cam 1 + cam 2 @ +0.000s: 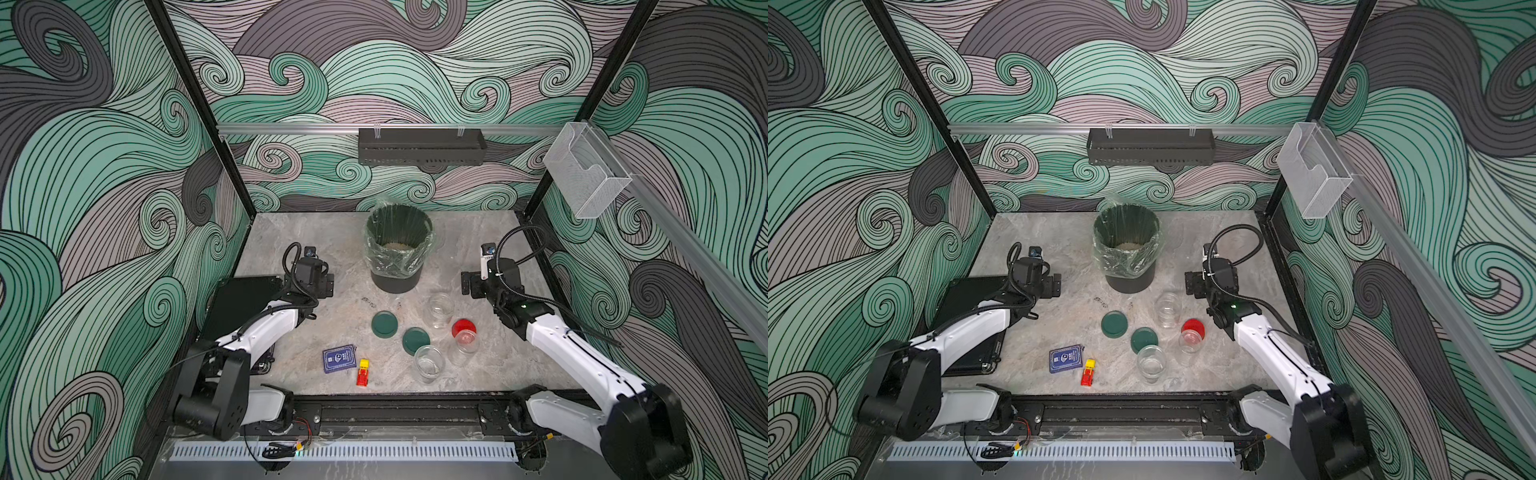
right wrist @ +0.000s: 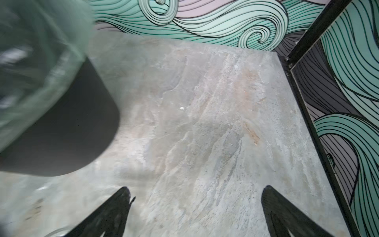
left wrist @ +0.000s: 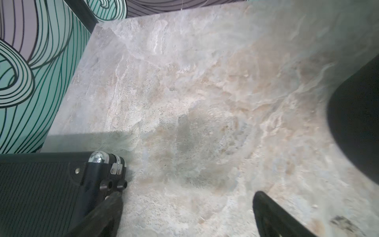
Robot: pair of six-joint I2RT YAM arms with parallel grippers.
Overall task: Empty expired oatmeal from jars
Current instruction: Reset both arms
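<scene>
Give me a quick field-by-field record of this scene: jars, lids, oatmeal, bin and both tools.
jars: three, upright, uncapped
green lids: two, lying flat
red lid: flat, beside a jar
bin: lined, upright, behind the jars
oatmeal: in the bin
left tool: open, empty
right tool: open, empty
extras: card deck, toy car

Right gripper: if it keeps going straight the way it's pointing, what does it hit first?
Probably bare tabletop. The open right gripper tilts down at marble beside the black bin, which sits off to the side of that line. Exact touchdown point is unclear.
</scene>
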